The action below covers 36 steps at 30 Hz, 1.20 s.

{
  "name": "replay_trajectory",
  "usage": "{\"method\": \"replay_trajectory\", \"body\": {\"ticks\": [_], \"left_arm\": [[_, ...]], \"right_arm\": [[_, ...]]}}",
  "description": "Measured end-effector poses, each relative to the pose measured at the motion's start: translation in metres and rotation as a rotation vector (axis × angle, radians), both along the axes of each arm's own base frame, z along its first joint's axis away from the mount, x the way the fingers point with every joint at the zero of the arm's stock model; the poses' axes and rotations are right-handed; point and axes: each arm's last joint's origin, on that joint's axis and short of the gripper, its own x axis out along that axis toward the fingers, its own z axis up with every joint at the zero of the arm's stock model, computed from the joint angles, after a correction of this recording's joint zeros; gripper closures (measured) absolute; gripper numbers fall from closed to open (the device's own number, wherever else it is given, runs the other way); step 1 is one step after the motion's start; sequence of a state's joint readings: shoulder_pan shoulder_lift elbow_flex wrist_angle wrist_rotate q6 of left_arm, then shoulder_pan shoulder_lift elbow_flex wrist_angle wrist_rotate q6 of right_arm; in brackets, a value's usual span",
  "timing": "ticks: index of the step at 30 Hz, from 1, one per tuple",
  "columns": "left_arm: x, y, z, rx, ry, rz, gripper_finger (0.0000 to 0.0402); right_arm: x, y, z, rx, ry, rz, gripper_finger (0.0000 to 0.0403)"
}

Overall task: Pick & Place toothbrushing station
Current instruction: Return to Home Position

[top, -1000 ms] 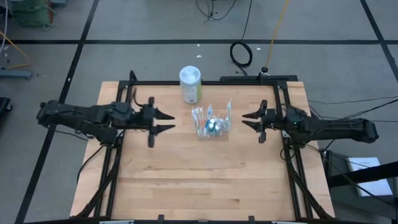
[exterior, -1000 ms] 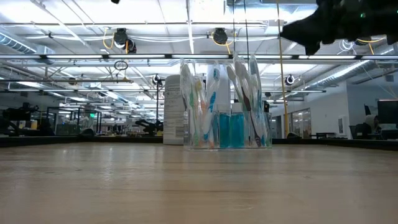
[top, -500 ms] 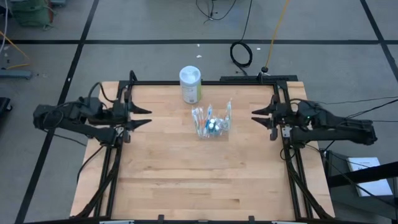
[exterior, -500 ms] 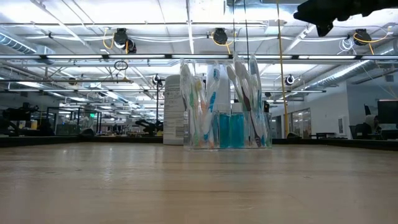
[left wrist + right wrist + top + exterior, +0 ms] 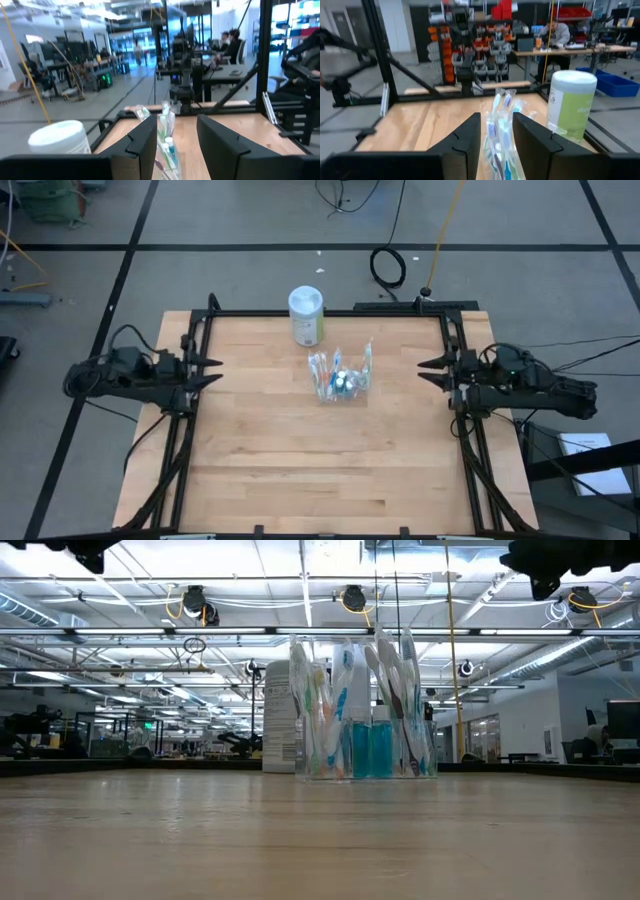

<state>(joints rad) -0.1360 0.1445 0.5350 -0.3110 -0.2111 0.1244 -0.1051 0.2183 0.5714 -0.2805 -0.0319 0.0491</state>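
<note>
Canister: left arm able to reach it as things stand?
Probably yes. The left gripper sits open at the table's left edge, with only bare wood between it and the canister; the clear cup stands on the canister's far side, out of the path.

Found left arm (image 5: 88, 548) and right arm (image 5: 560, 554) cut off by low view's top edge, dark fragments only. Found canister (image 5: 277, 720) partly hidden behind clear cup (image 5: 365, 755), label illegible. Cannot count toothbrushes (image 5: 322, 372) in high view: too small.
</note>
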Motion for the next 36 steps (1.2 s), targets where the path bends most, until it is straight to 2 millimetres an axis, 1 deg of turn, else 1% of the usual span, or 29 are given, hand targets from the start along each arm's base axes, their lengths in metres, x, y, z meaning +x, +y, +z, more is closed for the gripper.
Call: {"method": "replay_trajectory", "body": {"ticks": [3, 6, 9, 12, 18, 20, 23, 27, 30, 31, 34, 36], "left_arm": [[-0.010, 0.001, -0.007, 0.010, -0.044, 0.002, 0.0256], [-0.017, 0.002, -0.013, 0.016, -0.071, 0.002, 0.0256], [-0.015, 0.002, -0.017, 0.023, -0.034, 0.001, 0.0256], [-0.016, 0.002, -0.017, 0.031, -0.031, 0.006, 0.0256], [-0.016, 0.002, -0.018, 0.026, -0.023, -0.013, 0.0256], [-0.015, 0.001, -0.019, 0.027, -0.018, -0.017, 0.0256], [-0.008, 0.000, -0.028, 0.044, -0.014, -0.022, 0.0256], [0.005, -0.002, -0.047, 0.047, -0.013, -0.024, 0.0256], [0.016, -0.003, -0.064, 0.053, -0.021, -0.024, 0.0256], [0.018, -0.003, -0.069, 0.052, -0.030, -0.023, 0.0256], [0.026, -0.004, -0.085, 0.046, -0.053, -0.023, 0.0256], [0.030, -0.005, -0.093, 0.050, -0.071, -0.022, 0.0256]], "right_arm": [[-0.009, 0.001, 0.001, 0.012, -0.055, 0.000, 0.0298], [-0.016, 0.002, -0.002, 0.017, -0.083, 0.001, 0.0297], [-0.023, 0.002, -0.006, 0.028, -0.118, 0.002, 0.0298], [-0.027, 0.003, -0.013, 0.030, -0.139, 0.002, 0.0298], [-0.025, 0.003, -0.013, 0.048, -0.146, 0.002, 0.0298], [-0.024, 0.002, -0.017, 0.057, -0.143, 0.002, 0.0298], [-0.019, 0.002, -0.021, 0.062, -0.184, 0.004, 0.0298], [-0.007, 0.001, -0.039, 0.048, -0.205, 0.005, 0.0298], [-0.002, 0.000, -0.045, 0.059, -0.241, 0.011, 0.0298], [0.000, 0.001, -0.050, 0.069, -0.230, 0.029, 0.0298], [0.010, 0.002, -0.075, 0.086, -0.184, 0.113, 0.0298], [0.015, 0.002, -0.087, 0.104, -0.228, 0.127, 0.0298]]}}
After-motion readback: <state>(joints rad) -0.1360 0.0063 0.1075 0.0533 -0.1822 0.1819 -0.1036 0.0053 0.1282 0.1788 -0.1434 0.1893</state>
